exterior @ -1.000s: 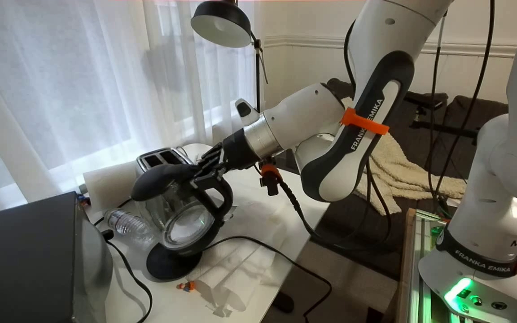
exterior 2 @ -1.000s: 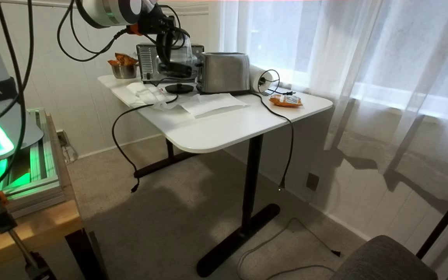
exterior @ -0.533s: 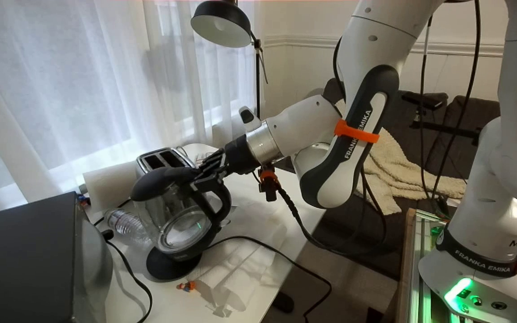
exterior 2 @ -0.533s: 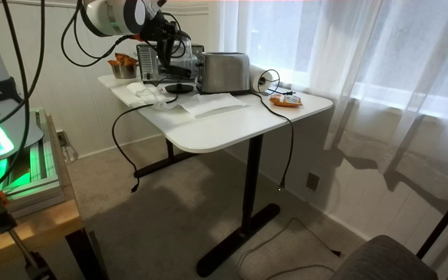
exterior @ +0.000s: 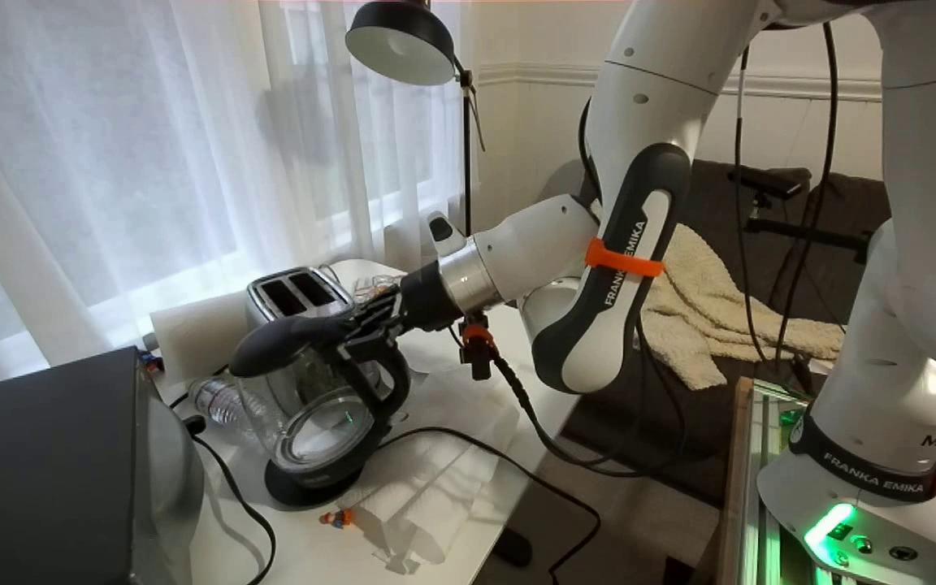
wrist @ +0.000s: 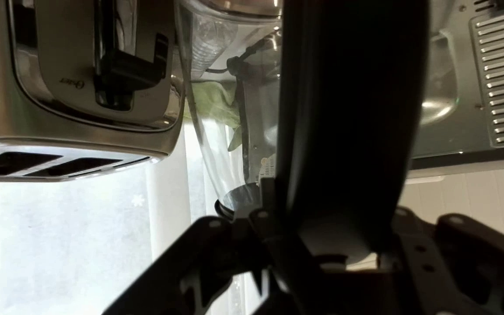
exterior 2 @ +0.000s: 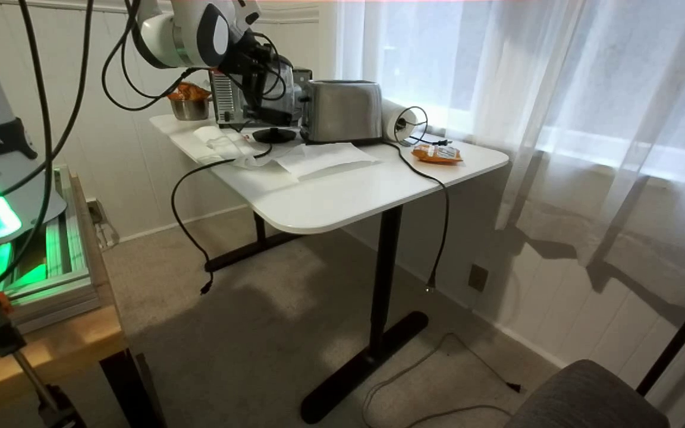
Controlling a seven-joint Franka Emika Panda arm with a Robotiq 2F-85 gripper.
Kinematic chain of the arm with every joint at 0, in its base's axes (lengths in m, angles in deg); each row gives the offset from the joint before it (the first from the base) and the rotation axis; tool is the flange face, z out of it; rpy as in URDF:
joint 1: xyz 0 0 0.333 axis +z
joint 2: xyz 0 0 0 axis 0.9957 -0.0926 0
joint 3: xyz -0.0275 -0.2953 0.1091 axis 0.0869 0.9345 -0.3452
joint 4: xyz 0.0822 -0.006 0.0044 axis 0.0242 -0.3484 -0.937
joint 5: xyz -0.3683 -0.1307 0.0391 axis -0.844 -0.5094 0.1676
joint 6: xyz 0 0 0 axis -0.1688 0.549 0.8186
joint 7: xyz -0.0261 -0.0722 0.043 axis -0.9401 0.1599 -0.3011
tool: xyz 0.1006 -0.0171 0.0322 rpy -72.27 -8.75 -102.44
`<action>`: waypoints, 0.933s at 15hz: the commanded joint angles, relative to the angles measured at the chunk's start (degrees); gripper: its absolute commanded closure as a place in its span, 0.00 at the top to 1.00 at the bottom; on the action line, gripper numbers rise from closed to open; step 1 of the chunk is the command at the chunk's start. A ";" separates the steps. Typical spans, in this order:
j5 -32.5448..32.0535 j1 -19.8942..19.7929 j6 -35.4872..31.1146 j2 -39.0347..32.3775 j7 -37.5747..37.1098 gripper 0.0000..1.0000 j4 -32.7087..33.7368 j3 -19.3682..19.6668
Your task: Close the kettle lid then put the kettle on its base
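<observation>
The glass kettle hangs tilted over its base in an exterior view. Its black lid lies down over the top opening. My gripper is shut on the upper part of the black loop handle. In the wrist view the dark handle fills the space between the fingers of my gripper. The black round base lies flat on the table, also seen in an exterior view. The kettle's lower edge is just above or touching the base; I cannot tell which.
The silver toaster stands close beside the kettle. A dark toaster oven is on the opposite side. A plastic bottle lies behind the kettle. Paper towel, a small toy figure and the base's cord lie near the base.
The arm and the held kettle have moved down, bringing the tilted kettle's bottom closer to the base. The grip on the handle stays the same.
</observation>
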 commanded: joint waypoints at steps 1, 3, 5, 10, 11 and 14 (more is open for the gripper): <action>-2.34 -1.48 -3.54 -1.73 -1.47 0.19 2.46 -1.31; -2.39 -1.56 -3.84 -2.67 -1.40 0.19 2.87 -1.43; -2.36 -1.50 -4.47 -3.46 -0.99 0.19 3.34 -1.33; -3.14 -1.83 -3.41 -4.60 -0.48 0.19 3.51 -0.96; -3.55 -2.03 -3.20 -4.69 -0.54 0.19 3.47 -0.96; -5.28 -2.61 -2.54 -5.09 -0.76 0.19 3.38 -1.02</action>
